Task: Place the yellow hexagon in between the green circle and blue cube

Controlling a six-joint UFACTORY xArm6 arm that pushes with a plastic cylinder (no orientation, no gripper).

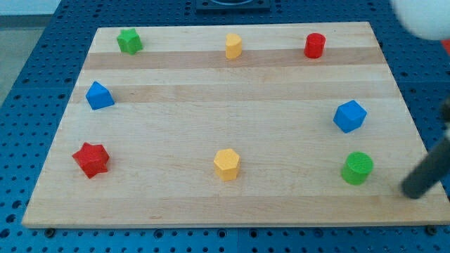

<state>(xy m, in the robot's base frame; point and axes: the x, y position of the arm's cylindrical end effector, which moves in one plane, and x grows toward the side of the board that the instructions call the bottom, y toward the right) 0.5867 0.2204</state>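
- We see our tip [410, 192] at the view's bottom right, just right of the green circle [357, 168], touching no block.
- The yellow hexagon [226, 164] sits bottom centre, well left of the blue cube [349, 116].
- No writing is readable.

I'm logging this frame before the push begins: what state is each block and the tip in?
Yellow hexagon: upright, untouched, bottom centre.
Green circle: upright, bottom right.
Blue cube: tilted, above the green circle.
My tip: right of the green circle, touching nothing.
Yellow block, red cylinder, green star, blue block, red star: untouched.
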